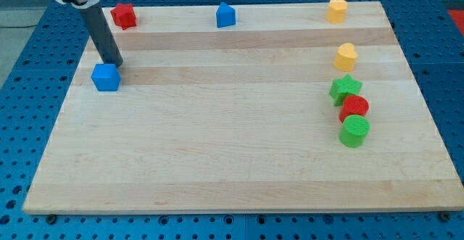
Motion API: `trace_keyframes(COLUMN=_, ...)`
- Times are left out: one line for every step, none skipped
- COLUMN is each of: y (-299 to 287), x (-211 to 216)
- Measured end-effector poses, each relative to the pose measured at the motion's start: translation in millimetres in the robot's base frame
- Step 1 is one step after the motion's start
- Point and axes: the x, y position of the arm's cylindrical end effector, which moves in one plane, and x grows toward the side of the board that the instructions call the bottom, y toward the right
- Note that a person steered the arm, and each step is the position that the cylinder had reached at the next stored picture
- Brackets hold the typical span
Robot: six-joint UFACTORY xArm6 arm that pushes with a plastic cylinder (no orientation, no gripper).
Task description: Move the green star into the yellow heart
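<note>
My tip (116, 64) touches the blue cube (106, 77), far left; green star (346, 89) sits just below the yellow heart (346, 56); I have no pincer.

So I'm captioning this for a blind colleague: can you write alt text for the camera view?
My tip rests just above a blue cube at the wooden board's left, far from the green star and the yellow heart above it at right. Below the star sit a red cylinder and a green cylinder; three more blocks line the top edge.

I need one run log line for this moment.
tip beside blue cube, view's left | green star just below yellow heart, view's right | push not started
</note>
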Motion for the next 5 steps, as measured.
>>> trace_keyframes(y=60, x=-3)
trace_keyframes(y=118, x=14)
trace_keyframes(y=166, x=53)
trace_keyframes(y=218, x=82)
trace_keyframes(y=272, x=94)
